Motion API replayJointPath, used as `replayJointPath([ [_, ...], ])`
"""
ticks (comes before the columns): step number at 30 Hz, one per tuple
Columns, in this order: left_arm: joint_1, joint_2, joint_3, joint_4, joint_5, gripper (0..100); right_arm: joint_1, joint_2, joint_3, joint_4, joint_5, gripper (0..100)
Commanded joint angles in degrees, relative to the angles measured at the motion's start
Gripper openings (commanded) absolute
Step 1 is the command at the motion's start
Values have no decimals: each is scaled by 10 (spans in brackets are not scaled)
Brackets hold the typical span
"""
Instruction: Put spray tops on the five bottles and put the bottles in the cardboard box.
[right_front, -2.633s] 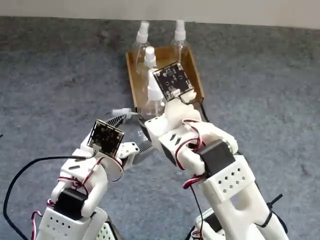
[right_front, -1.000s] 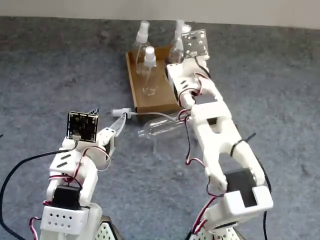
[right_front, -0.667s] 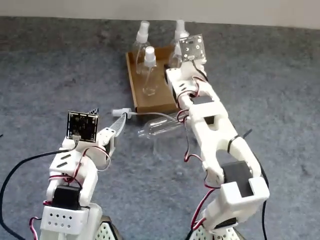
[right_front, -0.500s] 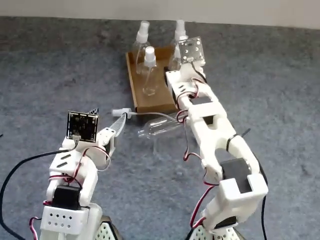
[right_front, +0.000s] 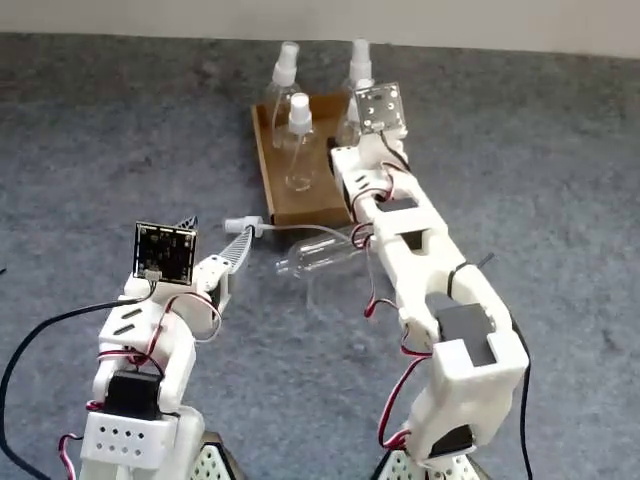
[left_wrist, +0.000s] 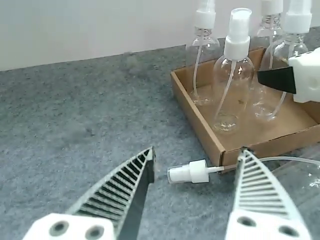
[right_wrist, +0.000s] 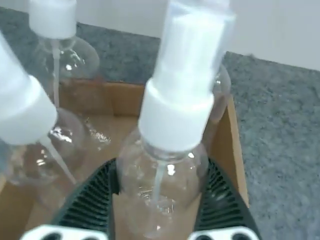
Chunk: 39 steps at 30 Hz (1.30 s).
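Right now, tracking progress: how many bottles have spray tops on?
4: middle bottle in the cardboard box, far-left bottle, far-right bottle, held bottle in the right end effector. Uncapped bottle lies outside.

Right arm: folded at the near end of the box (right_front: 262, 160) 2.6 s ago, now stretched out along the box's right side.
Right gripper (right_wrist: 161, 197): carried from over the box's near end to its far right corner.
Held bottle (right_wrist: 170, 150): taken along, from above the box's near end to the far right corner.
Left gripper (left_wrist: 196, 151): drawn back from the box's near left corner, now farther from the box.
Lying bottle (right_front: 318, 256): earlier covered by the arms, now uncovered just before the box's near edge.
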Motion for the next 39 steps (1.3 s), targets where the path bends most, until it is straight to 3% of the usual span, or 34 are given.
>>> replayJointPath([
  [1,-4,-1,-3,-16,4,203,12,-7,-33,-30,5,5],
  [13,-4,-1,-3,-16,4,203,11,23,-33,-33,6,12],
  [21,-4,-1,-3,-16,-14,200,11,22,-32,-30,6,158],
  [39,-4,-1,-3,-16,-15,200,10,18,-34,-29,5,238],
])
